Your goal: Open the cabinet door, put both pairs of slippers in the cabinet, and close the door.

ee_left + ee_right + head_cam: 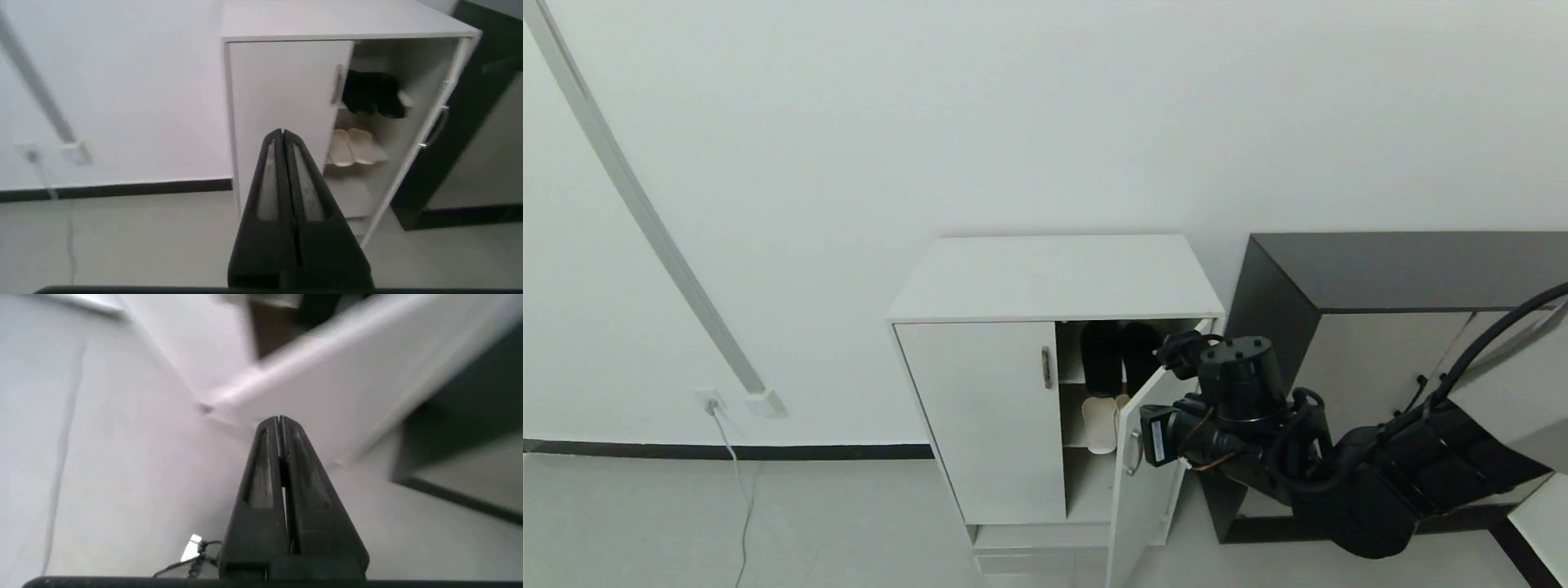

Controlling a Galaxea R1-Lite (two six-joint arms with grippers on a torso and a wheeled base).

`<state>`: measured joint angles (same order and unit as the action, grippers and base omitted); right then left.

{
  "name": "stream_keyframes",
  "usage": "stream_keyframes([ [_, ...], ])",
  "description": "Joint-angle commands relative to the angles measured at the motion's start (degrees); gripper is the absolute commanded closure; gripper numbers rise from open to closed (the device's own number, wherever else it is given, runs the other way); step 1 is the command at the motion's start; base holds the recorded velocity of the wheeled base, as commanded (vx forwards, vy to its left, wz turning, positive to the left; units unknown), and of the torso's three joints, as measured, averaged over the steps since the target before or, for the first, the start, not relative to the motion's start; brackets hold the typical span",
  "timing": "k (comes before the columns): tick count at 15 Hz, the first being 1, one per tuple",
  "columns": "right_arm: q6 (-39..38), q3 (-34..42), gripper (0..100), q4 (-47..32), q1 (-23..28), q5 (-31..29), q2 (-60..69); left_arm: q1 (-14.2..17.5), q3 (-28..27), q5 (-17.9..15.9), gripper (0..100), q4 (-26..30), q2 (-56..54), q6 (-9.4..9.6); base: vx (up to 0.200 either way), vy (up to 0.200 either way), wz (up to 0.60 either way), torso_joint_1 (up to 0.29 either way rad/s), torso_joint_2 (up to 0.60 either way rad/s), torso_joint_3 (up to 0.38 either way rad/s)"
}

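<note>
The white cabinet (1045, 278) stands against the wall with its left door (980, 416) closed and its right door (1145, 474) swung partly open. A black pair of slippers (1119, 355) lies on the upper shelf and a cream pair (1101, 423) on the shelf below; both pairs show in the left wrist view as black slippers (372, 91) and cream slippers (355, 147). My right gripper (282, 429) is shut and empty, its tips close to the open door's (368, 367) outer face. My left gripper (283, 139) is shut and empty, held back from the cabinet front.
A dark cabinet (1380, 269) stands right beside the white one, just behind the open door and my right arm. A wall socket (712, 402) with a hanging cable and a slanted wall conduit (645, 212) are at the left. Bare floor lies left of the cabinet.
</note>
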<state>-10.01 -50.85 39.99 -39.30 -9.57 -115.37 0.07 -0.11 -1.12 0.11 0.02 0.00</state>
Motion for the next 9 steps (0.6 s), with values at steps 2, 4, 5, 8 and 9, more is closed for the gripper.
stream_keyframes([
  [2,0.08,1.1,100,0.18,0.89,0.25,0.41,0.01,0.02,-0.02,100,-0.02,-0.02,0.0,0.0,0.0,0.0,0.0,0.0,0.0],
  [4,0.43,2.42,100,1.41,0.98,0.17,0.76,0.01,0.02,-0.02,100,-0.02,0.06,0.0,0.0,0.0,0.0,0.0,0.0,0.0],
  [5,0.43,3.3,100,2.64,0.89,0.17,0.94,0.01,0.02,-0.11,100,-0.02,-0.02,0.0,0.0,0.0,0.0,0.0,0.0,0.0],
  [8,1.57,7.6,100,4.14,1.25,0.25,1.99,0.01,0.02,-0.11,100,-0.02,-0.02,0.09,0.2,0.0,0.0,-0.001,0.0,-0.001],
  [9,1.57,8.92,100,4.58,1.25,0.17,1.99,0.01,0.02,-0.11,100,-0.02,-0.02,0.0,0.2,0.0,0.0,-0.022,-0.01,0.002],
])
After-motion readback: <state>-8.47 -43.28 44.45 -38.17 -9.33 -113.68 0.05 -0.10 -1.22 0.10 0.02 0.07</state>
